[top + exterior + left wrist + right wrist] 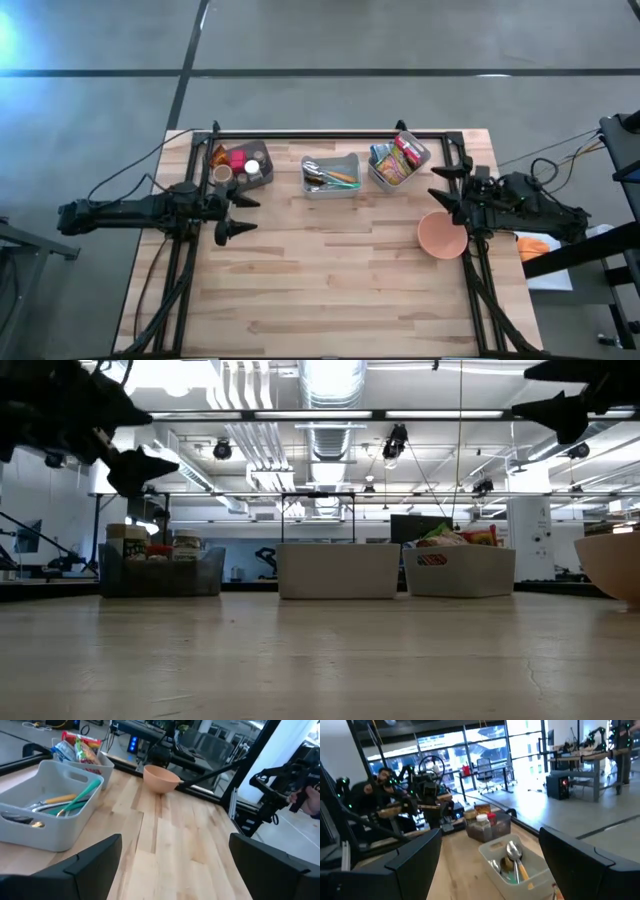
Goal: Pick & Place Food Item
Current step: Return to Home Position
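Note:
Colourful food packets (398, 160) stand in a grey bin (418, 163) at the table's far right, also seen in the left wrist view as packets (80, 747). A pink bowl (441, 236) rests upright on its base near the right edge. My left gripper (238, 215) hovers open at the left edge, above the table, with nothing between its fingers. My right gripper (445, 190) hovers open at the right edge, just on the far side of the bowl, also empty. Both point level toward the table's middle.
A grey bin with utensils (330, 175) sits at the far middle, and a dark bin with jars and cans (240, 165) at the far left. A black frame (330, 133) runs along the far edge. Bare wood (330, 280) fills the middle and near side.

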Available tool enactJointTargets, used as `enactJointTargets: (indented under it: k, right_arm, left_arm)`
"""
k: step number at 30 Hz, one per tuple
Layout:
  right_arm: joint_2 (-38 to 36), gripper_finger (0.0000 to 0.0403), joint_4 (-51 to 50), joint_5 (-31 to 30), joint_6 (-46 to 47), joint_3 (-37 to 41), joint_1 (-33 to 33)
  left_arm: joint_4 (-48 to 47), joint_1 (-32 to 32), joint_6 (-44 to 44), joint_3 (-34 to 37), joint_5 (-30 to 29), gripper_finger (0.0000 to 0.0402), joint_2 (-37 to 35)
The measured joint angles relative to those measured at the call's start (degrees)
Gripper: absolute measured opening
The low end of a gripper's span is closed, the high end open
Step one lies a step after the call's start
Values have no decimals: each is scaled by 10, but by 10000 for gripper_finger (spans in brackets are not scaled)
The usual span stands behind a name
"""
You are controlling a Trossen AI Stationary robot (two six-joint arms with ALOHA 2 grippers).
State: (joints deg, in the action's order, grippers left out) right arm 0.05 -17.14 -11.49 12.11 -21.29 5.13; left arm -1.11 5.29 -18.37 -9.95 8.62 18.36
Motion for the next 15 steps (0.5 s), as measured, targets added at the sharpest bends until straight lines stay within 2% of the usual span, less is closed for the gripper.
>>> enactJointTargets:
  k: [7,12,15]
  right_arm:
    - [2,331,29,-5,-18,36,0]
    - [0,331,36,-6,-6,54,0]
    - [0,331,76,-5,-3,72,0]
  left_arm:
    - [69,0,-5,72,0,373,-39]
    - [71,0,0,88,0,373,-60]
    - [77,0,10,97,0,373,-68]
